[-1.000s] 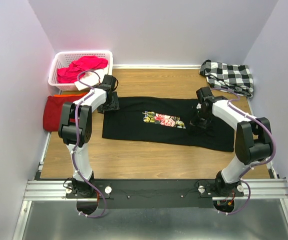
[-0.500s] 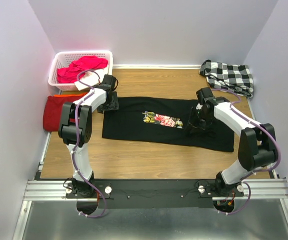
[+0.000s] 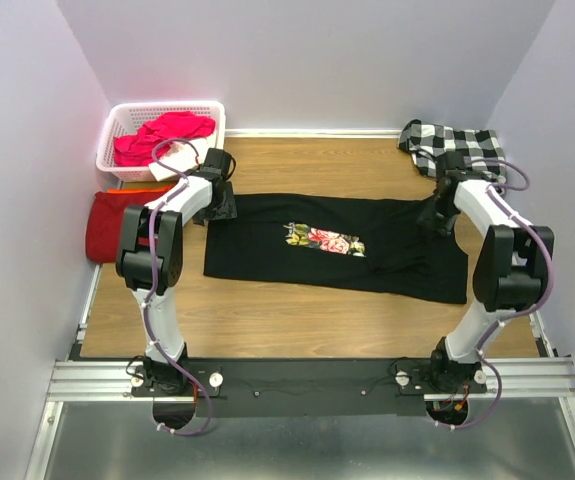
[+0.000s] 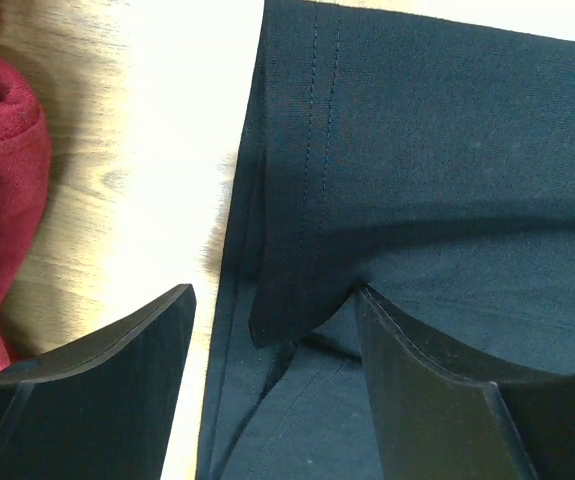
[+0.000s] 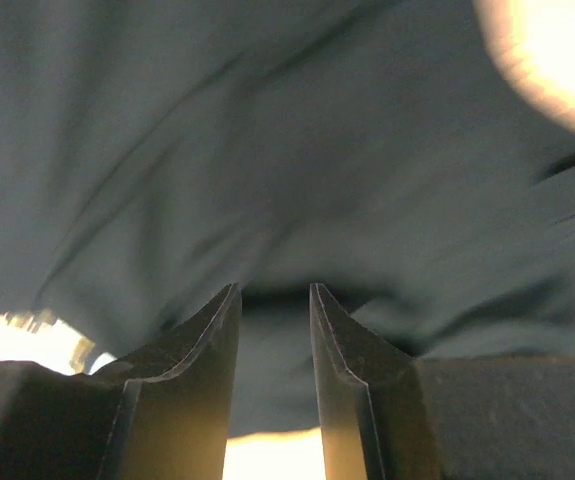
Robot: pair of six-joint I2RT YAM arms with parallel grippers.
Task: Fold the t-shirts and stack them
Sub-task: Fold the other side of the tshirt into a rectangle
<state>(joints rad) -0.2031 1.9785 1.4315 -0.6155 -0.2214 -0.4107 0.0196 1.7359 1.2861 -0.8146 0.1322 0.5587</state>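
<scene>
The black t-shirt [image 3: 297, 262] lies folded into a long strip across the table, with its rose print [image 3: 327, 241] facing up. My left gripper [image 3: 219, 203] sits at the strip's far left corner. In the left wrist view it [image 4: 272, 300] is open and straddles the shirt's stitched hem [image 4: 312, 150]. My right gripper [image 3: 435, 215] is at the far right corner. In the right wrist view its jaws [image 5: 274, 290] stand part open, with wrinkled black cloth [image 5: 267, 150] beyond the tips. The dark-red t-shirt [image 3: 107, 225] lies folded at the table's left edge and shows in the left wrist view [image 4: 2, 150].
A white basket [image 3: 117, 120] with pink clothes stands at the back left. A black-and-white checked cloth [image 3: 457, 150] lies at the back right. Walls close in on three sides. Bare wood [image 3: 297, 310] runs in front of the black shirt.
My right gripper has moved from the middle right of the black shirt out to its far right corner. The left gripper has stayed at the far left corner.
</scene>
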